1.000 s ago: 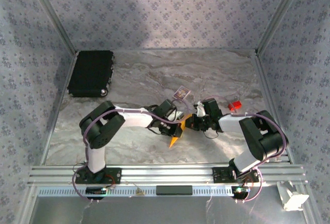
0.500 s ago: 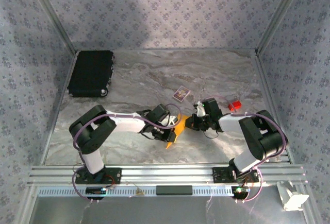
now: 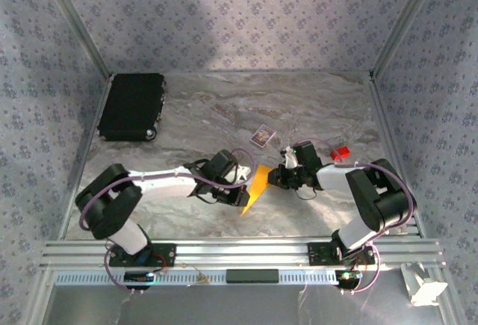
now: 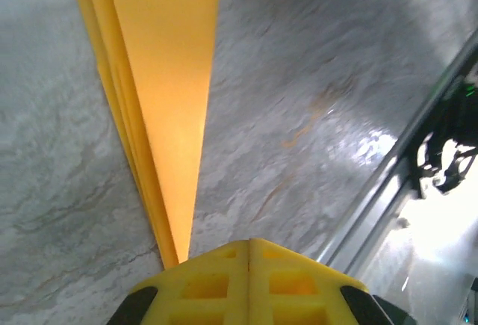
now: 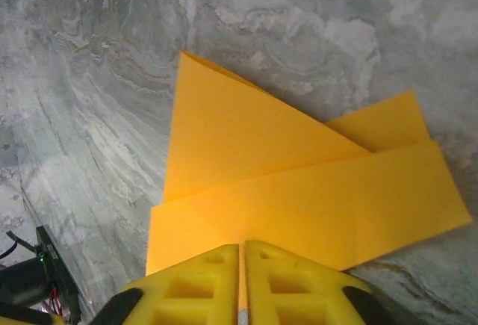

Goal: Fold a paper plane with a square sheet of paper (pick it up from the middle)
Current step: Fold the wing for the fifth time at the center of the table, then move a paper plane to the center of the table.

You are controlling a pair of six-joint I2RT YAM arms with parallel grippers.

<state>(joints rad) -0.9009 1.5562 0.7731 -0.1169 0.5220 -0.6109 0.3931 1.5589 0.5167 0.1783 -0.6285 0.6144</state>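
Note:
The square sheet of paper is folded into an orange-yellow pointed paper plane (image 3: 254,185) lying on the marble table between both grippers, its tip towards the front. In the right wrist view the paper plane (image 5: 299,183) shows a triangular flap over a long band. My right gripper (image 5: 242,249) stands a sliver apart at the paper's right edge, with orange paper in the narrow gap. My left gripper (image 4: 249,241) is shut, jaws flush together. The paper plane (image 4: 168,93) runs away from beside its left finger, layers showing edge-on. From above, the left gripper (image 3: 237,187) touches the paper's left edge.
A black case (image 3: 132,106) lies at the back left. A small purple-and-white card (image 3: 261,136) and a tiny red block (image 3: 340,152) sit behind the grippers. An aluminium rail (image 3: 239,252) borders the near edge, and patterned walls enclose the table.
The left arm has stretched out and its gripper has risen and slid left and towards the front along the paper. More of the paper shows. The right jaws have parted slightly.

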